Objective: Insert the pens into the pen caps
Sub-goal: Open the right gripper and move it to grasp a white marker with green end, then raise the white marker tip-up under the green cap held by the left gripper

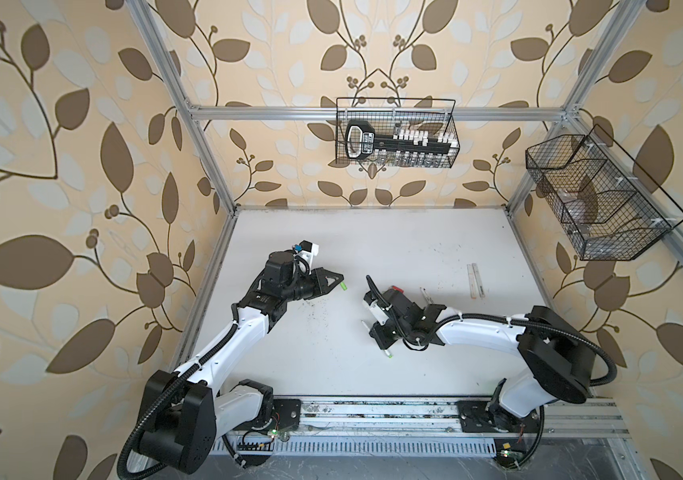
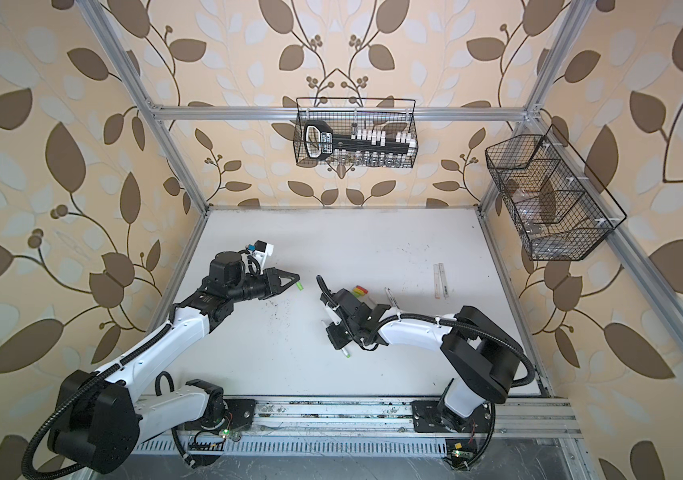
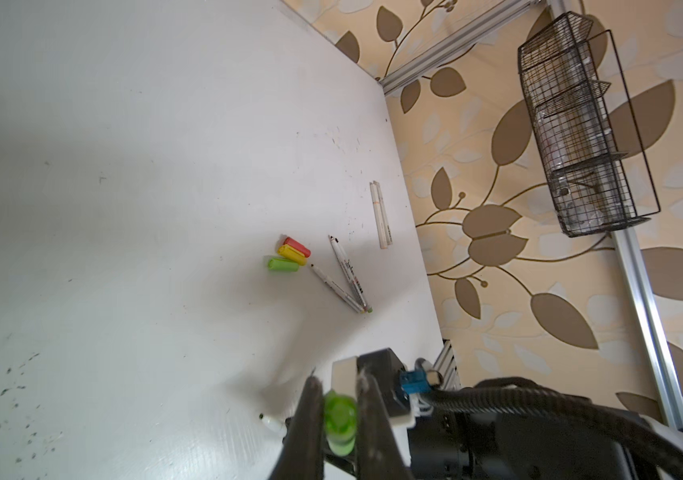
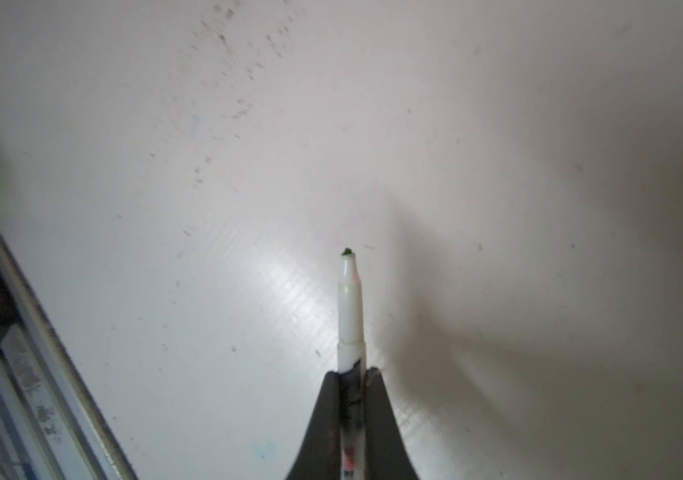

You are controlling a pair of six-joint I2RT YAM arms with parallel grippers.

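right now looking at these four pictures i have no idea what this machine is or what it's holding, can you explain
These are two robot arms mounted at the near edge of a white table. Two pictures look down from overhead, nearly the same view; the other two come from a camera on each wrist. The left pincer is shut on a lime green cap. The right pincer is shut on a thin white pen. Lying on the table: red, yellow and green caps together, two thin pens beside them, and two pale grey markers farther off.
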